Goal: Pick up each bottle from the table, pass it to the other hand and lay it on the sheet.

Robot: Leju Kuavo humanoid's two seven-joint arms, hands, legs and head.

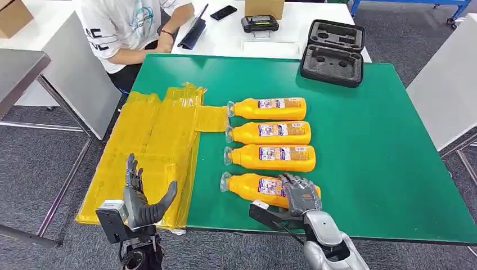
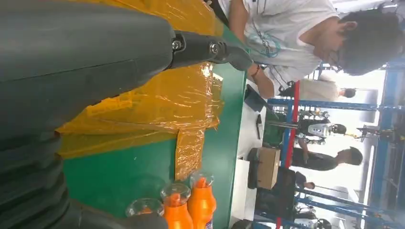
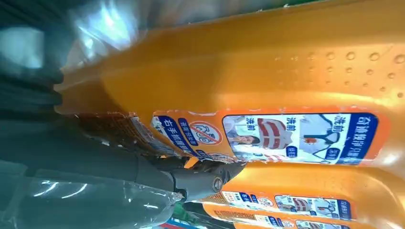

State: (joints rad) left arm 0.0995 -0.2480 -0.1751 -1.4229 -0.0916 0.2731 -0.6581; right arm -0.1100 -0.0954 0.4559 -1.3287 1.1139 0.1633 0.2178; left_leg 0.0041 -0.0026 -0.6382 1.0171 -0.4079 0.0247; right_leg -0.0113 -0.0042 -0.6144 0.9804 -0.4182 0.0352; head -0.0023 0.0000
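Several orange bottles lie side by side on the green table (image 1: 382, 152), caps toward the yellow sheet (image 1: 157, 140). My right hand (image 1: 298, 194) reaches over the base end of the nearest bottle (image 1: 253, 185), fingers draped across its top. In the right wrist view that bottle (image 3: 286, 71) is pressed close, and the thumb (image 3: 191, 179) lies against its label. It still lies on the table. My left hand (image 1: 143, 202) is raised at the sheet's near edge, fingers spread, holding nothing. In the left wrist view the left hand (image 2: 86, 62) stands over the sheet (image 2: 162, 95), with bottle caps (image 2: 200, 200) beyond it.
A black moulded case (image 1: 333, 52) sits open at the table's far right corner. A person (image 1: 129, 25) in a white shirt sits at the white desk behind the table. The right half of the green top is bare. Grey partitions stand on both sides.
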